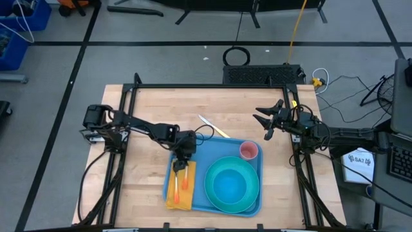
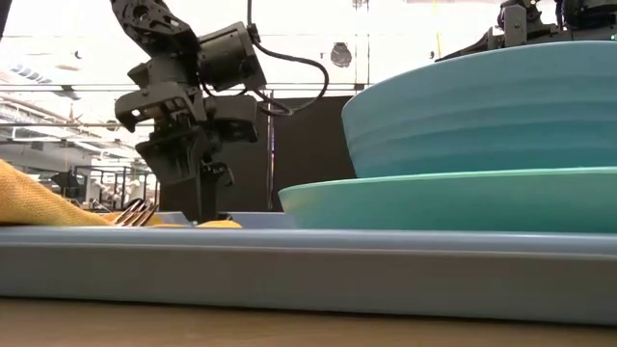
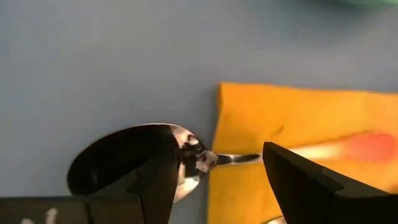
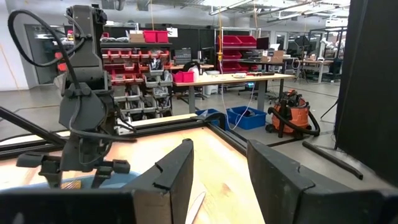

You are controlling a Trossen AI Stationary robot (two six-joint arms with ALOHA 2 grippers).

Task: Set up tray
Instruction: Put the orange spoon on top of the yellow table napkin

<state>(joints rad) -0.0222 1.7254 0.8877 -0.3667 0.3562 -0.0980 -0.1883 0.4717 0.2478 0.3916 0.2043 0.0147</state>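
Observation:
The blue tray [image 1: 212,149] lies near the table's front edge and holds a yellow napkin [image 1: 181,193], a turquoise bowl on a plate [image 1: 232,183] and a pink cup [image 1: 248,151]. A spoon [image 3: 124,162] with an orange handle [image 3: 367,146] lies with its handle on the napkin [image 3: 298,118] and its bowl on the tray floor [image 3: 124,62]. My left gripper [image 3: 217,186] is open just above it, pointing steeply down, one finger on each side of the spoon's neck [image 3: 236,158]. A fork [image 2: 140,212] lies beside it on the napkin. My right gripper [image 4: 221,180] is open and empty, raised at the table's far right [image 1: 267,122].
A knife with a pale handle [image 1: 212,125] lies on the bare wood just beyond the tray's far edge. The bowl and plate [image 2: 463,145] fill the tray's right half, and the cup stands in its far right corner. The table's far half is open wood.

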